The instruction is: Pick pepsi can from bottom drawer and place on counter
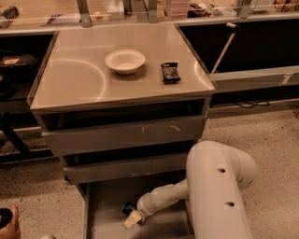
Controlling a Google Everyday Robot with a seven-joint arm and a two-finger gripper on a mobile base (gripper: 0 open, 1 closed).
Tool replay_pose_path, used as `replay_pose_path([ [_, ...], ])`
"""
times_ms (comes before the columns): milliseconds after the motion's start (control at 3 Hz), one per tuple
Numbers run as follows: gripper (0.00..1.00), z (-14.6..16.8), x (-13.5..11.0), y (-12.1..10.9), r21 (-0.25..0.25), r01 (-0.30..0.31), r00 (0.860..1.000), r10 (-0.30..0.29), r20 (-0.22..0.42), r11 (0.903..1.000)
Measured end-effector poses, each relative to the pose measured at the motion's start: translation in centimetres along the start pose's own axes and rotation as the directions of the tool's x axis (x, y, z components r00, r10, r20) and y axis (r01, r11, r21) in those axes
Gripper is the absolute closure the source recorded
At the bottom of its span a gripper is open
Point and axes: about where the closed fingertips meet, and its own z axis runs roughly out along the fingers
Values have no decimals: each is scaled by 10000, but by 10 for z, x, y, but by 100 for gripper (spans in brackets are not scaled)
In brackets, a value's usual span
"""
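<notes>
The pepsi can [126, 208] lies in the open bottom drawer [107, 219], only a small blue part with a silver end showing at the tip of my arm. My gripper [132, 217] is down inside the drawer right at the can, its pale fingertip pointing toward the front left. The white arm runs from the lower right into the drawer and hides the rest of the can. The counter [79, 79] is above, a glossy beige slab with a faint arc mark.
A white bowl [124, 61] and a black snack packet [170, 72] sit on the counter. Two closed drawers are above the open one, the upper one [126, 134] with white scratches. A tan shelf with metal posts [84, 11] runs behind. A hand [8, 224] is at the lower left.
</notes>
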Motion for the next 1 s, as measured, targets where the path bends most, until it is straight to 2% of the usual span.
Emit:
replay_pose_path([
  [1000,0,59,32,-6,44,-646,9976,647,-229,9979],
])
